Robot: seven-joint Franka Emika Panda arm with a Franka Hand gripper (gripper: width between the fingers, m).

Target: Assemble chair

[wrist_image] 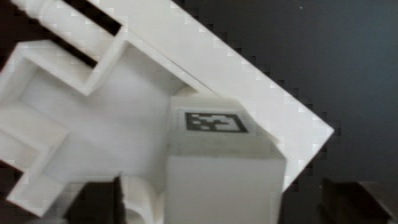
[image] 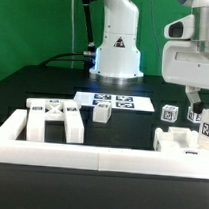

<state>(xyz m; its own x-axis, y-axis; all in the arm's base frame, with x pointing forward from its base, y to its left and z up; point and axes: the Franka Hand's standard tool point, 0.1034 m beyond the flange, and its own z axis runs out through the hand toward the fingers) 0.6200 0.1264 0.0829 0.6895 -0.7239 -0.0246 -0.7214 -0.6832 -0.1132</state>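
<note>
Framing, wrist view only, tagged post (wrist_image: 222, 168) against panel (wrist_image: 214, 60), jaws open.

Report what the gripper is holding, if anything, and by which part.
Nothing. The white square plastic post with a black-and-white tag sits right at the fingertips of the gripper, but the fingers do not press its sides.

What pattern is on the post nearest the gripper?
Black-and-white square tag on white post; clearest in wrist view.

Marker board (image: 115, 99) flat on black table (image: 33, 88), long white border wall (image: 99, 157) nr camera (green backdrop (image: 28, 18) behind).
</note>
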